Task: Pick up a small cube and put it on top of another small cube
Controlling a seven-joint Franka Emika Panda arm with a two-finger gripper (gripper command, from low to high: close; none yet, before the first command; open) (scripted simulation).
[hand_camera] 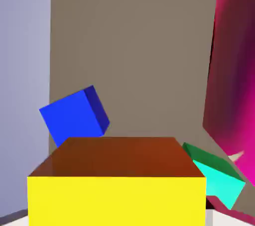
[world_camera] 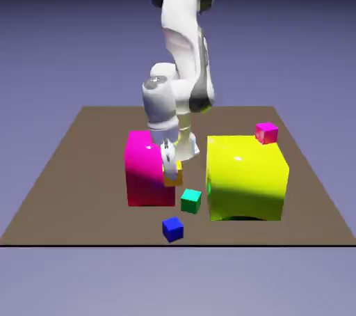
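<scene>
So the claw [world_camera: 170, 166] is pinching the tiny yellow-orange cube [hand_camera: 117, 185], held just off the brown bench [world_camera: 83, 168] beside the big magenta block [world_camera: 147, 168]. Carry step, I'd say. Next it needs lining up over the small green cube [world_camera: 191, 200].

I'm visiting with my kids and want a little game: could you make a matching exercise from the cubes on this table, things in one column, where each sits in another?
Things:
1. small blue cube
2. small magenta cube
3. small yellow-orange cube
4. small green cube

Places:
A. on top of the huge yellow cube
B. at the gripper, beside the big magenta block
C. nearest the table's front edge
D. on the table between the two big blocks

Pairs: 1-C, 2-A, 3-B, 4-D
</scene>
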